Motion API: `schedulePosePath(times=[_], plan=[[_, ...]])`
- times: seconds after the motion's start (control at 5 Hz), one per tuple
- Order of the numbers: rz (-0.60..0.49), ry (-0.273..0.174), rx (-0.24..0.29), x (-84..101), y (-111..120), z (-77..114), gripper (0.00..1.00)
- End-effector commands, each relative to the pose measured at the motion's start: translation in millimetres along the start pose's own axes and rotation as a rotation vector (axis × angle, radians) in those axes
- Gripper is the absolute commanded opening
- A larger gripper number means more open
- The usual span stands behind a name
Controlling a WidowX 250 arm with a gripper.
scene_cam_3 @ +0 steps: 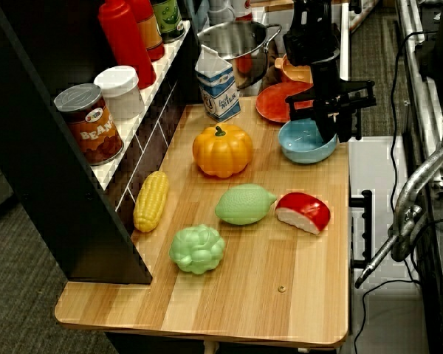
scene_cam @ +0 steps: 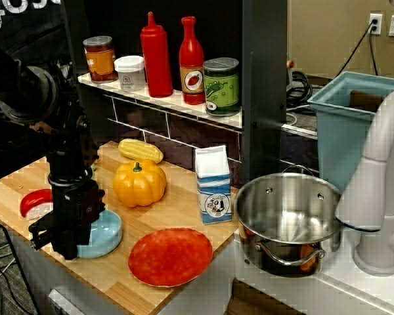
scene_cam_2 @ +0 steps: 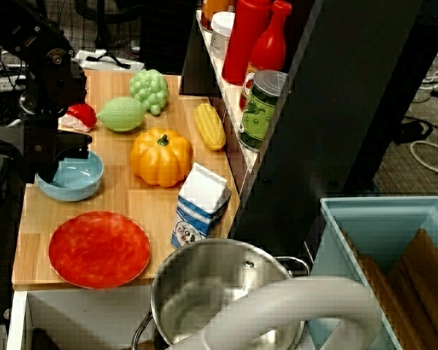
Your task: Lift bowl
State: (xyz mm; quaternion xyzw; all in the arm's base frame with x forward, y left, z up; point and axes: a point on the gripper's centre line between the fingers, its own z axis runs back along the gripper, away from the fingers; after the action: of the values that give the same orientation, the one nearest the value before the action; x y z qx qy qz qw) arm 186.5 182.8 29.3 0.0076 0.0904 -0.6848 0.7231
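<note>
The light-blue bowl [scene_cam: 105, 231] [scene_cam_2: 73, 177] [scene_cam_3: 304, 144] rests on the wooden counter near its front edge, beside the orange pumpkin and the red plate. My black gripper [scene_cam: 59, 244] [scene_cam_2: 58, 164] [scene_cam_3: 335, 131] points straight down at the bowl's outer rim. One finger reaches inside the bowl and the other hangs just outside it, so the fingers straddle the rim. A gap still shows between them, and the gripper is nearly closed. The arm hides part of the bowl's rim in the front view.
A red plate [scene_cam: 170, 256] lies right of the bowl, and a steel pot [scene_cam: 287, 211] stands beyond it. A pumpkin [scene_cam: 139, 183], milk carton [scene_cam: 213, 184], corn [scene_cam: 140, 150], a red wedge [scene_cam: 34, 200], a green lemon [scene_cam_3: 244, 204] and grapes [scene_cam_3: 197, 248] share the counter. A shelf of bottles and cans [scene_cam: 164, 59] runs behind.
</note>
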Motion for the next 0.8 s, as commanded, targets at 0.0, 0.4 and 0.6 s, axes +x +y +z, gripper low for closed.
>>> schedulePosePath(times=[0.0, 0.4, 0.6], plan=[[0.043, -0.109, 0.036, 2.8, 15.4, 71.0, 0.0], [0.097, -0.234, 0.065, -1.8, 41.2, 134.9, 0.0], [0.094, -0.273, 0.068, -0.3, 45.4, 158.4, 0.0]])
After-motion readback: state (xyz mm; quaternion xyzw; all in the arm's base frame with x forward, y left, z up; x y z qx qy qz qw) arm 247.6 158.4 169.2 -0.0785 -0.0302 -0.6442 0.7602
